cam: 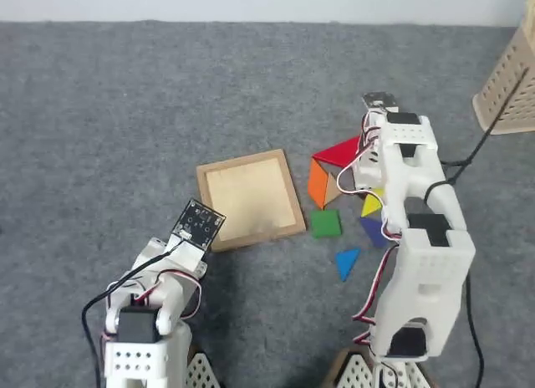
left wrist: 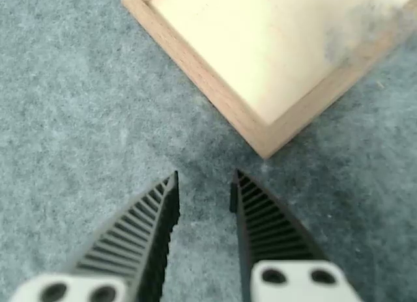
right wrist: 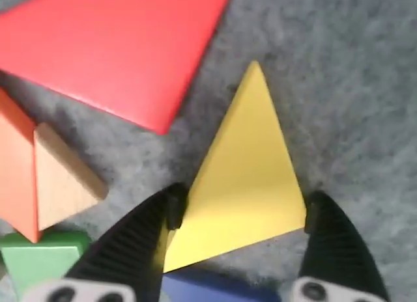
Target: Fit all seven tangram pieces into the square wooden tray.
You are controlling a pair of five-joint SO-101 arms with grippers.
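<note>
The square wooden tray [cam: 251, 200] lies on the grey carpet with nothing in it. Its corner [left wrist: 267, 136] is just ahead of my left gripper [left wrist: 202, 185], which hangs open and holds nothing. My right gripper [right wrist: 246, 207] is down over the yellow triangle [right wrist: 244, 178], open, with one finger close against each side of it. Around it lie the red triangle [right wrist: 124, 45], an orange piece [right wrist: 16, 165], a bare wood triangle [right wrist: 62, 181], the green square [right wrist: 42, 263] and a dark blue piece [right wrist: 215, 286]. A light blue triangle [cam: 347, 262] lies apart, nearer the arms' bases.
The loose pieces cluster right of the tray, from the red triangle [cam: 341, 151] to the green square [cam: 325, 223]. The right arm [cam: 418, 229] covers part of the cluster. A slatted beige basket [cam: 510, 79] stands at the far right edge. Bare carpet stretches to the left and back.
</note>
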